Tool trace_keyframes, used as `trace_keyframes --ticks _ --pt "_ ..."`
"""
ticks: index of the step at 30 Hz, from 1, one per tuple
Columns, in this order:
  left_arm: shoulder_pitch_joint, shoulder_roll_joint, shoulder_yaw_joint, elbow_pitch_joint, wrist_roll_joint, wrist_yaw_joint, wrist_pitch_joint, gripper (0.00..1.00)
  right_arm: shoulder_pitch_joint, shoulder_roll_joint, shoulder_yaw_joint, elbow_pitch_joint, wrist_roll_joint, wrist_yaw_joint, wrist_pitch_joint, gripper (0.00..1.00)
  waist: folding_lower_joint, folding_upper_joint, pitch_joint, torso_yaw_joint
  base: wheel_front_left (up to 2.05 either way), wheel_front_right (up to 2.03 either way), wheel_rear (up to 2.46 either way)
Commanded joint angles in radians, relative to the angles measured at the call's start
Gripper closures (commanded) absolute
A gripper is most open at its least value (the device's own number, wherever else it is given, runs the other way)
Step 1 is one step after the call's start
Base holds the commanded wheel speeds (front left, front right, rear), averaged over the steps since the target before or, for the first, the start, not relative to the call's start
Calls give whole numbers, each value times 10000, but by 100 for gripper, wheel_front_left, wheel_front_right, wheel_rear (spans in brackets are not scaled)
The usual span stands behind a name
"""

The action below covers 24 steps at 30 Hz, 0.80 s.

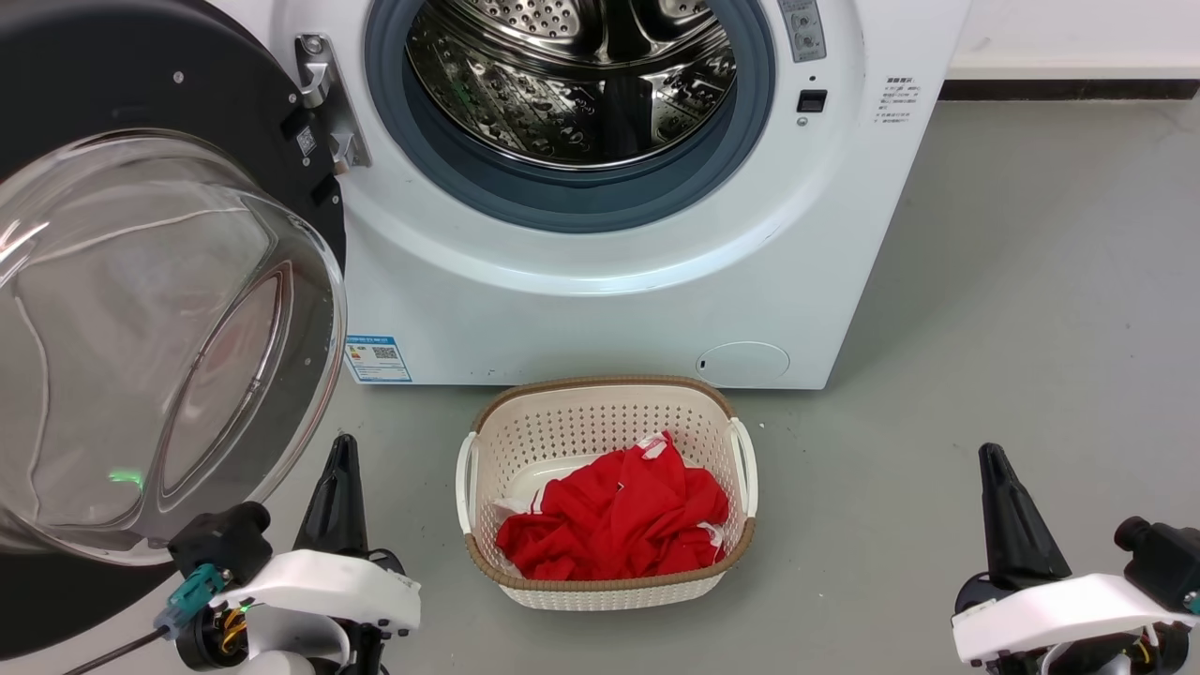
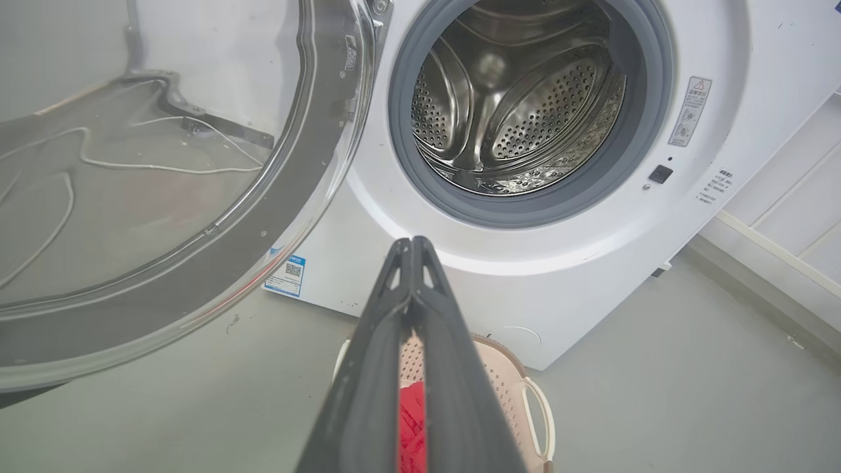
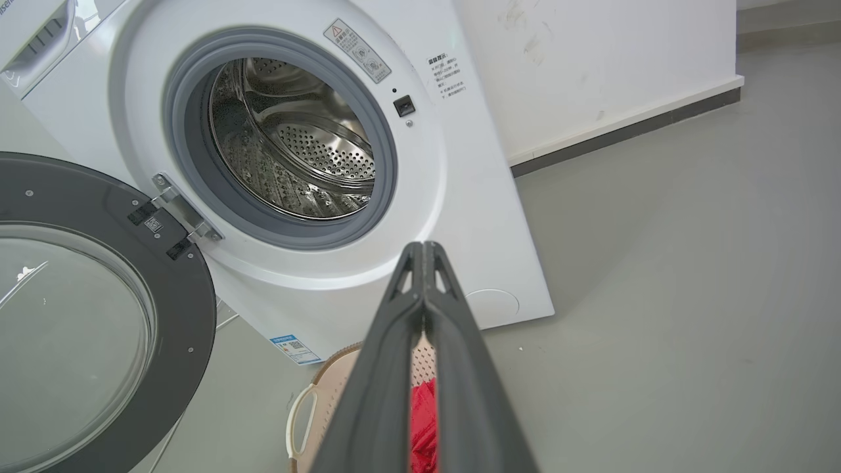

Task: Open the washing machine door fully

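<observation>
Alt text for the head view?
The washing machine door stands wide open at left, baring the steel drum. A white basket of red cloth sits before the machine, with the left gripper and right gripper shut at the lower corners.

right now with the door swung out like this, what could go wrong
The washing machine door hangs close beside the shut left claw; lifting that arm carelessly could knock it. The laundry basket sits on the floor just in front of the machine, so rolling forward might bump it.
</observation>
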Motion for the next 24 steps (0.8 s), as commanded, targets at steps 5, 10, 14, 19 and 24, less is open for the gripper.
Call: trace_keyframes --ticks 5,10,14,19,24 --pt "-158 12 121 -144 -1140 -124 241 100 -396 -124 -3 1 1155 -1 164 100 0 0 -28 -9 0 0 0" --pt "-158 12 180 -123 -1970 -184 437 100 -471 -153 -16 95 1981 -1 307 100 0 0 -53 -16 0 0 0" --pt "-161 12 229 -104 -2600 -235 586 100 -526 -171 -29 171 2607 -1 420 100 0 0 -73 -23 0 0 0" --pt "-165 12 291 -81 -3358 -289 770 100 -572 -192 -51 264 3355 -1 560 100 0 0 -99 -30 0 0 0" --pt "-169 12 352 -58 -4074 -348 945 100 -635 -205 -75 347 4062 -2 699 100 0 0 -125 -38 0 0 0"
